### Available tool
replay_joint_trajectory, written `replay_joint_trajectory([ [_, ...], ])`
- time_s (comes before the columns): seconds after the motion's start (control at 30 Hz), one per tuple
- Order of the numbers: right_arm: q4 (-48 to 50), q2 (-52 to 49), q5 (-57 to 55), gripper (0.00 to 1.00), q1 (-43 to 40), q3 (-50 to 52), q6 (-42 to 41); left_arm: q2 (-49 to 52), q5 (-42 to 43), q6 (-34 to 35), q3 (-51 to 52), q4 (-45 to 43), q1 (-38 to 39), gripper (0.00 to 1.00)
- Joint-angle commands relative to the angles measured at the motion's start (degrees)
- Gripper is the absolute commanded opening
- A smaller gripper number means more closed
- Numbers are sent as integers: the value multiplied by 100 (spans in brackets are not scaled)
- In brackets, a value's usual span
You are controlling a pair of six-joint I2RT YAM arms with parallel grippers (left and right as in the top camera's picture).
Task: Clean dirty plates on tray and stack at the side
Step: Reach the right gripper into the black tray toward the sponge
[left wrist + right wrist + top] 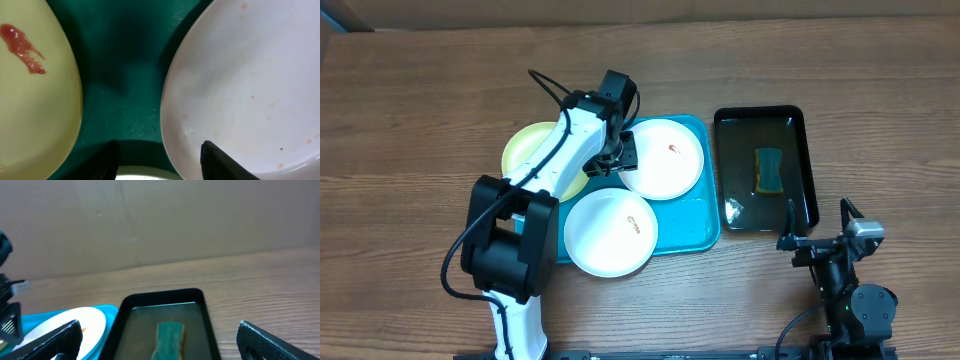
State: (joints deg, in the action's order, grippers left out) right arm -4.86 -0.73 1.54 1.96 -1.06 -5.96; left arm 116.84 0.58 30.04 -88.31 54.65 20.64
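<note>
Yellow-green plate (528, 150) sits at the left end of the tray (708, 232), smear up. Left gripper (620, 152) is low, just right of it, with fingers apart and nothing held. In the wrist view the far white plate (665, 158) has its rim between those fingers. Near white plate (610, 232) lies in front. Sponge (769, 168) in black tray (805, 150) lies dead ahead of the right gripper (160, 330), which is spread wide and empty. Judgement: right arm is nearer the sponge.
</note>
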Motion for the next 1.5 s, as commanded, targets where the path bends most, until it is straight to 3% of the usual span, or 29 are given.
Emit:
replay_joint_trajectory([
  [0.0,4,55,-133,100,-11,59,-39,72,-55,-48,66,-66,42,54],
  [0.2,-629,-63,-352,100,-11,-538,-417,72,-52,-44,66,-76,39,51],
  [0.37,-1130,-1064,-439,100,-11,-1915,-485,72,120,-44,66,-52,42,49],
  [0.53,-2415,-3117,111,100,-11,-3971,-369,72,140,-22,96,-74,42,47],
  [0.67,-4079,-5283,201,100,-13,-5978,179,72,232,-15,96,-83,57,34],
  [0.9,-6299,-7921,1073,100,-11,-8502,151,72,245,138,96,-118,79,36],
  [1.0,-6242,-8478,946,98,-11,-8673,142,74,243,197,96,-160,92,36],
  [1.07,-6144,-8765,820,84,-11,-8649,125,76,243,197,96,-160,92,36],
  [1.1,-6146,-8922,785,81,-11,-8636,129,81,243,197,98,-155,94,36],
  [1.47,-6035,-10163,610,80,66,-8448,129,81,199,282,210,-461,125,38],
])
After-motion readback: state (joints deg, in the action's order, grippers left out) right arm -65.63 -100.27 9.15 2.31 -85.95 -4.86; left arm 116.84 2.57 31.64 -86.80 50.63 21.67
